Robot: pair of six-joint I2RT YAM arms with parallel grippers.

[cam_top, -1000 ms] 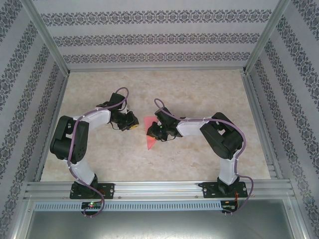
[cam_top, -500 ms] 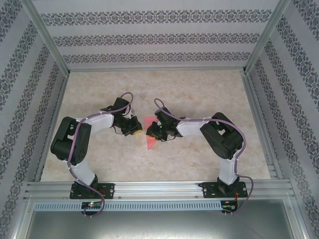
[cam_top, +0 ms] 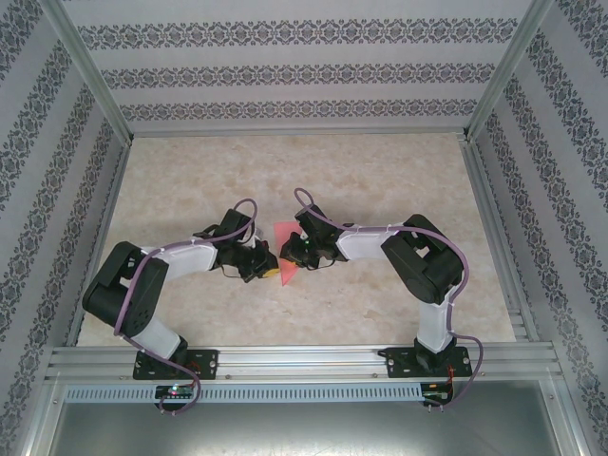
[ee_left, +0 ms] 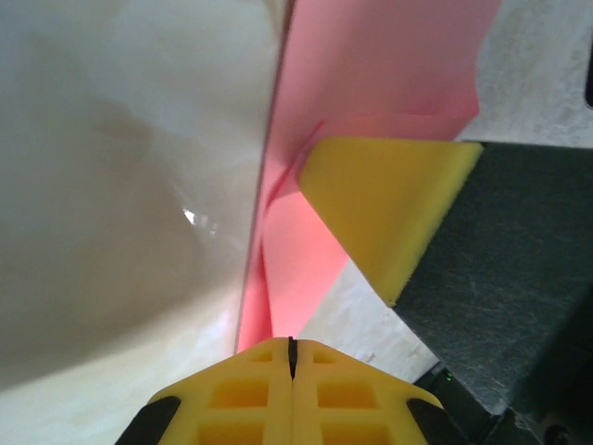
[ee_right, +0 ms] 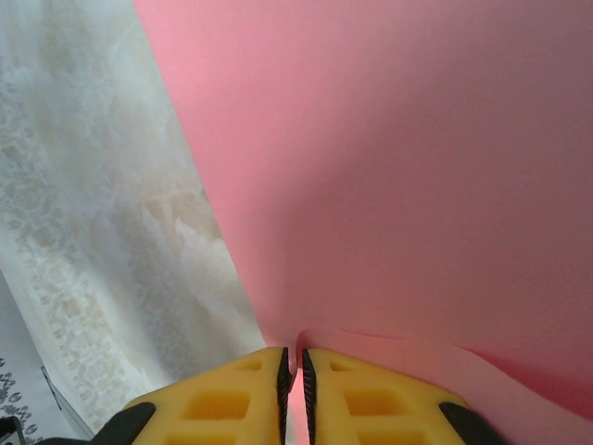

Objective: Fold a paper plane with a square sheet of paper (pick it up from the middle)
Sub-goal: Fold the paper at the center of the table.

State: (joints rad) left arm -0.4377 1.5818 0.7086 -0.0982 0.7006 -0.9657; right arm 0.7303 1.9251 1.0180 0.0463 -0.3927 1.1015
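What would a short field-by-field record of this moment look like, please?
paper: pink paper, creased, between the two arms
right end effector: slightly open at the paper's edge, pink showing between its fingers
left end effector: shut, tips at the paper; whether it grips the paper is unclear
surface: pale marbled table

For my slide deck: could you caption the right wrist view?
Right claw sits slightly open at a fold of pink paper, pale table alongside.
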